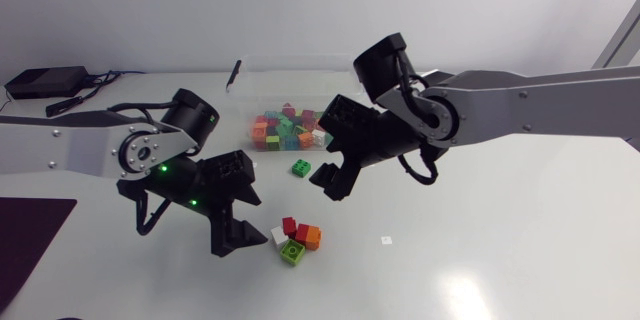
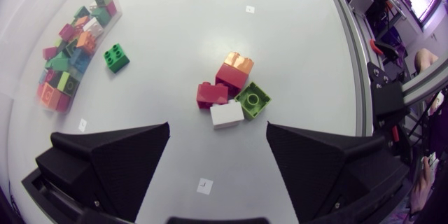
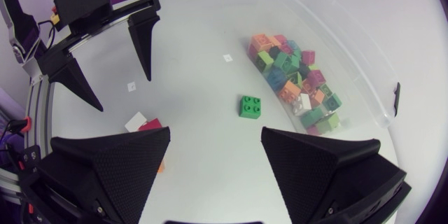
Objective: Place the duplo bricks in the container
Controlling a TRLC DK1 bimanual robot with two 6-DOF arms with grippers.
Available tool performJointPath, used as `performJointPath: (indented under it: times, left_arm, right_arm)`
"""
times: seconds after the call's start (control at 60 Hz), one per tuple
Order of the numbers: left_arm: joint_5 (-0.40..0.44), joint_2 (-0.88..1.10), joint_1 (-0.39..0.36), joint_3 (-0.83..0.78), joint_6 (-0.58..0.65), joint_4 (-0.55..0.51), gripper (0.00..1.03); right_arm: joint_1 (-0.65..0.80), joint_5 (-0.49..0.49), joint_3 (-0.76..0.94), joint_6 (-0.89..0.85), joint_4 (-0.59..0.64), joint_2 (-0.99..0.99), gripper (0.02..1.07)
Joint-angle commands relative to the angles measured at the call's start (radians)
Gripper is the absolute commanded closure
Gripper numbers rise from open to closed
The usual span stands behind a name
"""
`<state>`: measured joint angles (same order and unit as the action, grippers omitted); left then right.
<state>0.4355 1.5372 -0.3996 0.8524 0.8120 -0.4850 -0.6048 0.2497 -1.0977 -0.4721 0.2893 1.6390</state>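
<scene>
Left pincer (image 1: 240, 222) hangs just over the counter (image 1: 480, 250) with its broad wedges spread wide and nothing between them. Directly ahead of it lies a tight huddle of loose bricks: a white brick (image 2: 226, 114) nearest the fingers, a lime brick (image 2: 253, 100) touching it, then two red bricks (image 2: 210, 94) and an orange brick (image 2: 238, 61) on the far side.

Further on, a lone green brick (image 1: 301, 168) sits on its own between that huddle and the container (image 3: 357, 70). The right pincer (image 1: 330, 182) hovers close above it, also open and empty. Beyond it the clear container already holds a heap of mixed bricks (image 1: 285, 128).

These pieces should be light, rigid and hard to damage. Their smooth plastic walls will likely slide under a skewed squeeze, so the studded top is the wrong place to press. The better hold is across two opposite flat side walls, low on the body, with the wedges square to it.

The green brick looks the easier take, since there is free counter on every side of it. In the huddle the neighbours touch, so a finger coming down risks shoving them about. The white or lime brick at the outer edge offers the most exposed sides.
</scene>
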Motion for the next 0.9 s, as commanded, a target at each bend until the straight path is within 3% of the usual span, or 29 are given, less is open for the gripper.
performJointPath:
  times: [0.0,0.25,0.833,0.883]
  left_arm:
    - [-0.012,0.047,-0.027,-0.039,-0.013,0.026,0.07]
    - [-0.077,0.09,-0.068,-0.078,-0.051,0.129,0.07]
    - [-0.107,0.195,-0.088,-0.033,-0.117,0.246,0.07]
    - [-0.11,0.201,-0.085,-0.03,-0.126,0.263,0.07]
  right_arm:
    - [-0.024,-0.017,0.035,-0.013,0.019,0.038,0.13]
    - [-0.058,-0.026,0.062,-0.013,0.027,0.048,0.13]
    - [-0.101,-0.027,0.082,-0.011,0.045,0.073,0.13]
    - [-0.113,-0.027,0.087,-0.019,0.056,0.087,0.17]
